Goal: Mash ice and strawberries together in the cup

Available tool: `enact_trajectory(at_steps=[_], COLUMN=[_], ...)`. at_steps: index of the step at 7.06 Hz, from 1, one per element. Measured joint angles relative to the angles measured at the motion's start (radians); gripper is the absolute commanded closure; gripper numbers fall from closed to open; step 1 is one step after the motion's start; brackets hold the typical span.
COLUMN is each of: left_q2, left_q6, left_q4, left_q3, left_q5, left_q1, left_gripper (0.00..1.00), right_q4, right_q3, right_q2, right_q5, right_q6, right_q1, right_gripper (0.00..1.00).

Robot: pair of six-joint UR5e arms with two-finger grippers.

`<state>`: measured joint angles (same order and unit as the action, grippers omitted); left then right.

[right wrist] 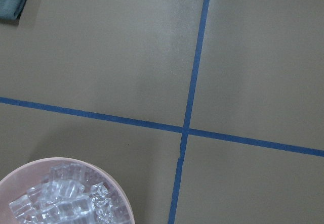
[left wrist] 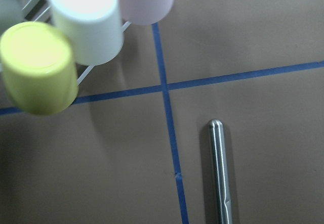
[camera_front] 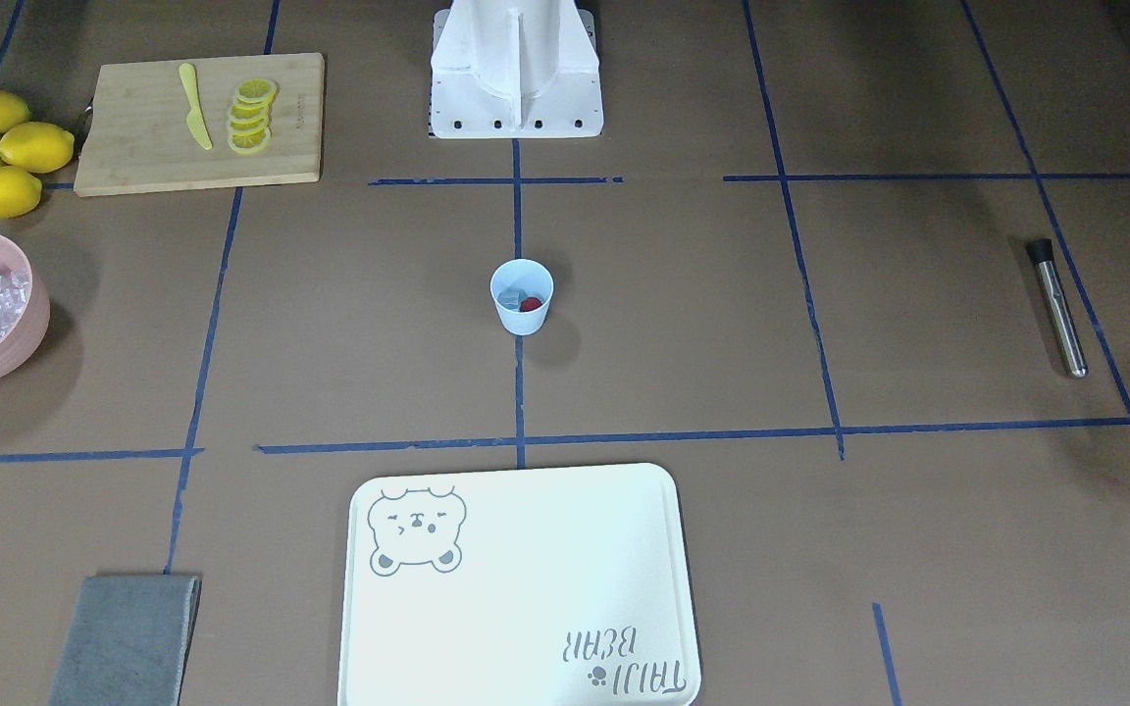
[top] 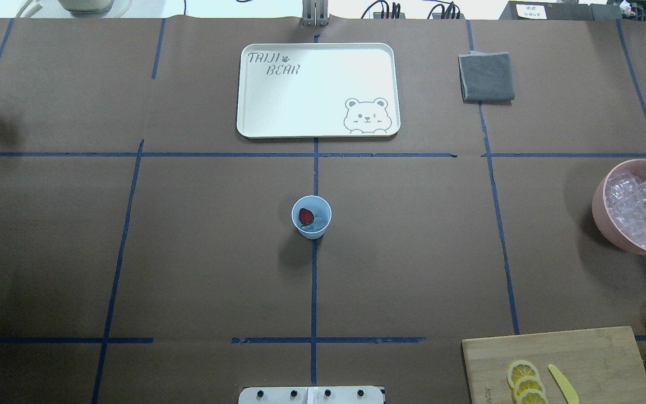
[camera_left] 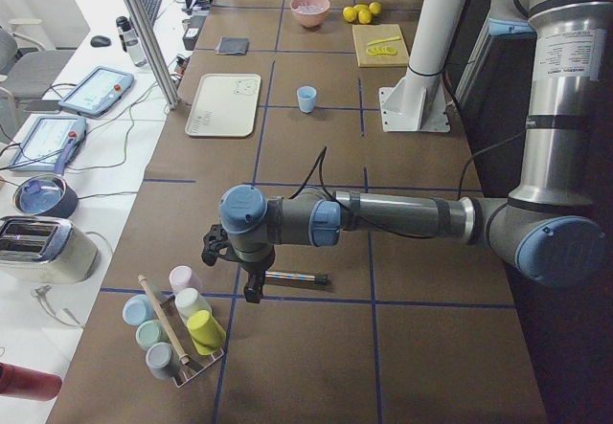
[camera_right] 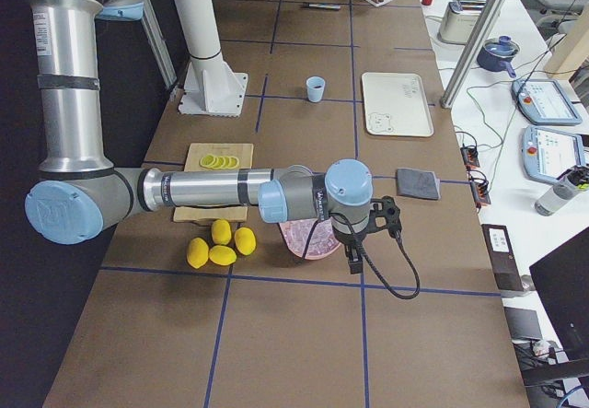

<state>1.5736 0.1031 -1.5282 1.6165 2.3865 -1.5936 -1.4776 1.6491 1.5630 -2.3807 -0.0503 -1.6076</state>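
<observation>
The small pale-blue tapered plastic cup (top: 311,217) stands mid-table on the centre tape line, holding one red strawberry (top: 306,216) beside clear ice cubes (camera_front: 511,297). Both arms are well apart from it. The left gripper (camera_left: 251,290) hangs over a steel muddler rod (left wrist: 220,173) far to the left. The right gripper (camera_right: 354,259) hangs by the round pink bowl (right wrist: 124,204) (heaped with more ice) far to the right. Both grippers' jaws are parted.

Even overhead light, soft shadow beside cup (camera_front: 522,322), rack cups (left wrist: 86,24) blurred close-up
</observation>
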Motion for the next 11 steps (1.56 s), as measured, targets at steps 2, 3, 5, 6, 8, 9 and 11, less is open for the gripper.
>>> enact_trajectory(at_steps=[2, 3, 5, 6, 8, 9, 11], left_q2=[-0.004, -0.006, -0.011, -0.013, -0.019, -0.021, -0.025], left_q6=[-0.006, -0.009, -0.012, -0.012, -0.009, -0.008, -0.006], left_q4=[0.002, 0.001, -0.006, -0.008, -0.009, -0.009, -0.010], left_q3=[-0.013, -0.015, -0.016, -0.018, -0.020, -0.021, -0.021], left_q5=[0.000, 0.000, 0.000, 0.000, 0.000, 0.001, 0.002], left_q1=[-0.006, -0.006, -0.006, -0.006, -0.006, -0.006, -0.006], left_gripper=[0.00, 0.00, 0.00, 0.00, 0.00, 0.00, 0.00], right_q4=[-0.001, -0.002, -0.005, -0.008, -0.014, -0.016, -0.015], right_q3=[-0.010, -0.018, -0.051, -0.067, -0.077, -0.078, -0.078], right_q2=[0.010, 0.015, 0.024, 0.026, 0.028, 0.030, 0.031], right_q5=[0.000, 0.000, -0.010, -0.022, -0.052, -0.058, -0.060], right_q6=[0.000, 0.000, -0.001, -0.003, -0.002, -0.001, 0.000], right_q1=[0.000, 0.000, 0.000, 0.000, 0.000, -0.001, -0.001], right_gripper=[0.00, 0.00, 0.00, 0.00, 0.00, 0.00, 0.00])
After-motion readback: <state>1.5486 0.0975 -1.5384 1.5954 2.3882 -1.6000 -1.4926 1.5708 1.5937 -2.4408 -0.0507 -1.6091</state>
